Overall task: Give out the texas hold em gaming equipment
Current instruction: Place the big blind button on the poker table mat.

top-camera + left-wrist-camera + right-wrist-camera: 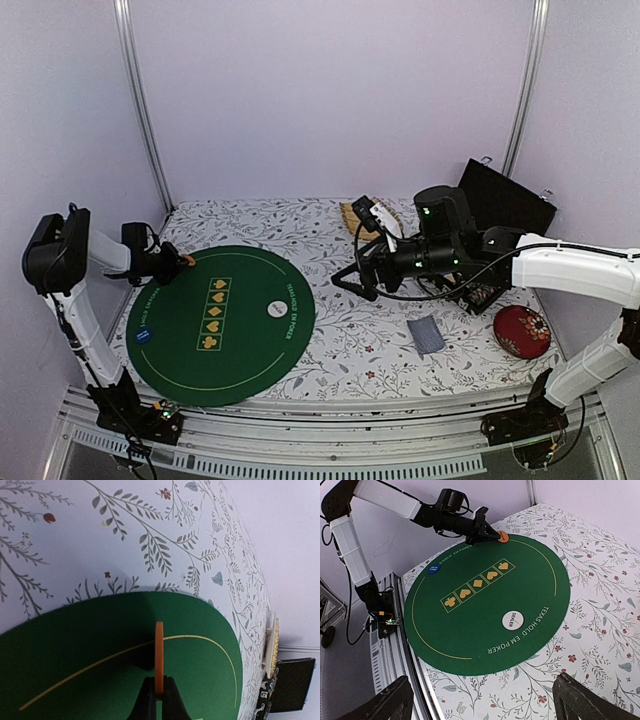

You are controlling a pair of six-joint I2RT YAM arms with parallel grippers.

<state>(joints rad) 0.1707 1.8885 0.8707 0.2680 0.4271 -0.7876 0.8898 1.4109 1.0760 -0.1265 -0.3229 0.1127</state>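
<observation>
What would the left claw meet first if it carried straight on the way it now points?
Probably the round green felt poker mat. The left claw, shut on the orange round token, points at the mat's surface just inside its edge, though depth is unclear.

Floral-clothed table (340, 345), round green mat (220, 330), card deck (426, 334), red cushion (522, 331), woven tray (352, 215)
</observation>
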